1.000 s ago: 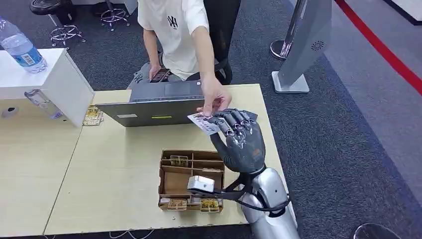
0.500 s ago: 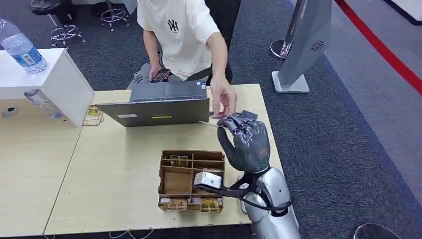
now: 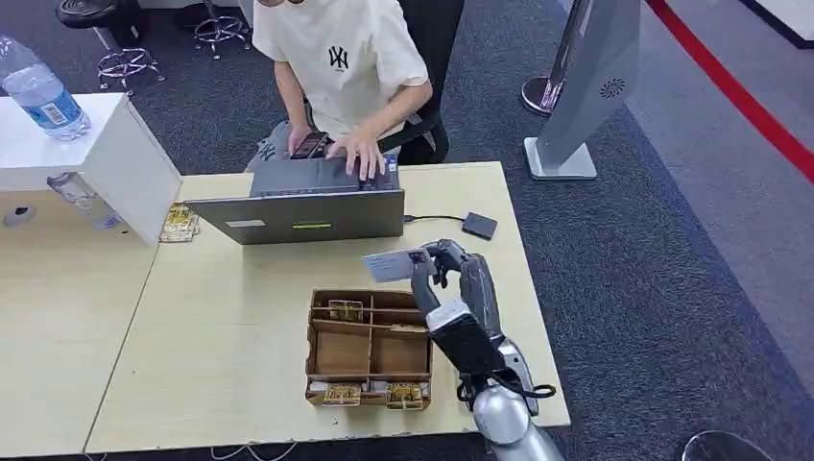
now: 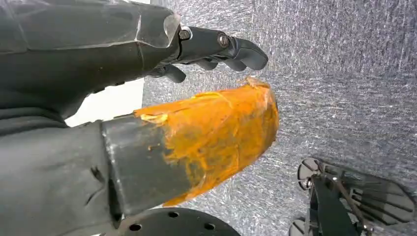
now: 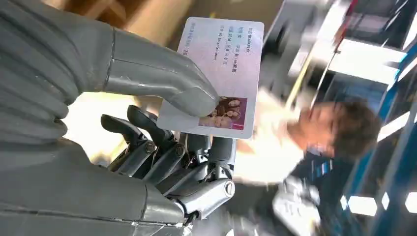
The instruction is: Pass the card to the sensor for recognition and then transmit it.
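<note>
The right hand (image 3: 459, 288) pinches a card (image 3: 390, 264) above the table (image 3: 230, 317). To scan well, carry it level to the reader beside the cardboard box.

The left hand (image 4: 147, 123) hangs with nothing in it, fingers apart.

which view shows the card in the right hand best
The right wrist view: the pale pink printed card is close up, with its text lines and small photo showing, pinched under the thumb of the grey right hand. The head view shows it small and edge-tilted. The left wrist view faces carpet.
</note>
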Robot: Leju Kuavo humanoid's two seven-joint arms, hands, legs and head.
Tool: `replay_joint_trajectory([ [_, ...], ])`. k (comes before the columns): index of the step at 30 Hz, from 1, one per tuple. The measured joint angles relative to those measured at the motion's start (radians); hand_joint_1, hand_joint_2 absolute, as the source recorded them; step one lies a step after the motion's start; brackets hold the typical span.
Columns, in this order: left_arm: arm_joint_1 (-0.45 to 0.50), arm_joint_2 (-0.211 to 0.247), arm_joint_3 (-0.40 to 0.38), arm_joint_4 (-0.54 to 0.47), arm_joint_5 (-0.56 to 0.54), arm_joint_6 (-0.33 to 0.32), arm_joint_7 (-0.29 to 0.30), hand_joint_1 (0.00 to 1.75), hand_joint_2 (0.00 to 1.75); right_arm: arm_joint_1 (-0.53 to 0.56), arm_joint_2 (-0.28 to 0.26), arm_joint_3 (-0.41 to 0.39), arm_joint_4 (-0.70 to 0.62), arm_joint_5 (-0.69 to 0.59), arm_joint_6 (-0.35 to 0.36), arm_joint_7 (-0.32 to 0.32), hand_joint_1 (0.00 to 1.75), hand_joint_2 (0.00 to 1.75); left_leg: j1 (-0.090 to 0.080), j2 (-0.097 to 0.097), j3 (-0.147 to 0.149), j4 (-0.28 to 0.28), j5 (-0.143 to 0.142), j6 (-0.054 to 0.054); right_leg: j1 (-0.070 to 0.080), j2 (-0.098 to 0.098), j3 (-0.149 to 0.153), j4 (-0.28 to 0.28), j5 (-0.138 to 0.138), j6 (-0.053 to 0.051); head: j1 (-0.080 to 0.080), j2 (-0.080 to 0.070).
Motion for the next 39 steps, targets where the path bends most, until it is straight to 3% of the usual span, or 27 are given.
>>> replay_joint_trajectory([
  [8, 0.002, 0.0, 0.04, 0.0, 0.016, 0.009, -0.011, 0.0, 0.0, 0.067, -0.067, -0.061, -0.052, -0.152, 0.12, -0.012, 1.75, 1.75, 0.0, 0.0, 0.0, 0.0, 0.0, 0.001, 0.0, 0.0, 0.0, 0.0, 0.0, 0.0, 0.0, 0.0],
  [25, 0.005, 0.0, 0.085, 0.0, 0.035, 0.013, -0.031, 0.0, 0.0, 0.151, -0.162, -0.257, -0.067, -0.209, 0.245, 0.027, 1.75, 1.75, 0.0, 0.0, 0.0, 0.0, -0.001, 0.001, 0.0, 0.0, 0.0, 0.0, 0.0, 0.0, 0.0, 0.0],
  [30, 0.006, 0.0, 0.087, 0.0, 0.034, 0.014, -0.032, 0.0, 0.0, 0.157, -0.196, -0.333, -0.037, -0.218, 0.321, 0.043, 1.75, 1.75, -0.001, 0.0, 0.0, 0.0, -0.001, 0.001, 0.0, 0.0, 0.0, -0.001, 0.0, 0.0, 0.0, 0.0],
  [39, 0.006, 0.002, 0.103, 0.0, 0.029, 0.012, -0.038, 0.0, 0.0, 0.12, -0.282, -0.392, 0.1, -0.206, 0.465, 0.078, 1.75, 1.75, -0.001, 0.0, 0.0, 0.0, -0.001, 0.001, 0.0, 0.0, 0.0, -0.001, 0.0, 0.0, 0.0, 0.0],
])
